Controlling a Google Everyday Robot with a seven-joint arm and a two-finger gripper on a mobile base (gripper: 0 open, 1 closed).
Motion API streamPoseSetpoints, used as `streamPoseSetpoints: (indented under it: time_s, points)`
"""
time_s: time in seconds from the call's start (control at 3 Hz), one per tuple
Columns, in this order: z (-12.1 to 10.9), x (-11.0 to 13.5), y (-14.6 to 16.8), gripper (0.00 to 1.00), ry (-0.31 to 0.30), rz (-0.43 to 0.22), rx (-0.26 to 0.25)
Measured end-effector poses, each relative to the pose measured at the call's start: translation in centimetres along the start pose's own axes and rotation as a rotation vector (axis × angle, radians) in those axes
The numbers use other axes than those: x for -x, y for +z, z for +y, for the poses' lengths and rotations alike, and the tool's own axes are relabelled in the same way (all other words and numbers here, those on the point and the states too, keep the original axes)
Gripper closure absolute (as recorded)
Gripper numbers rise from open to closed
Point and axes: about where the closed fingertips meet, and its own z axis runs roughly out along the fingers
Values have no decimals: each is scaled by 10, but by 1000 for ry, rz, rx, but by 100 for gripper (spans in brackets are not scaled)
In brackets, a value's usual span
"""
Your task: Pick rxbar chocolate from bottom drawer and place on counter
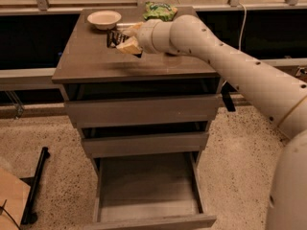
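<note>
My gripper [123,39] hovers just over the counter [91,63], left of its middle, at the end of the white arm that reaches in from the right. It is shut on the rxbar chocolate [114,38], a small black wrapper that sticks out to the left between the cream fingers [130,46]. The bar sits close above the counter top; I cannot tell whether it touches. The bottom drawer [148,188] is pulled fully open below, and its grey inside shows nothing in it.
A shallow cream bowl [104,19] stands at the counter's back left. A green snack bag [161,11] lies at the back middle. The two upper drawers [141,110] are slightly ajar. A black stand [36,183] lies on the speckled floor at left.
</note>
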Motion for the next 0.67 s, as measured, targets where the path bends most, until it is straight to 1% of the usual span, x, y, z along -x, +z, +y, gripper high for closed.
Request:
streamPoseSetpoints:
  time_s: [0.33,0.67]
  points:
    - [-33,-17,34,75,-7,-61,-34]
    - [-45,-14,30,51,-7,-66,-57]
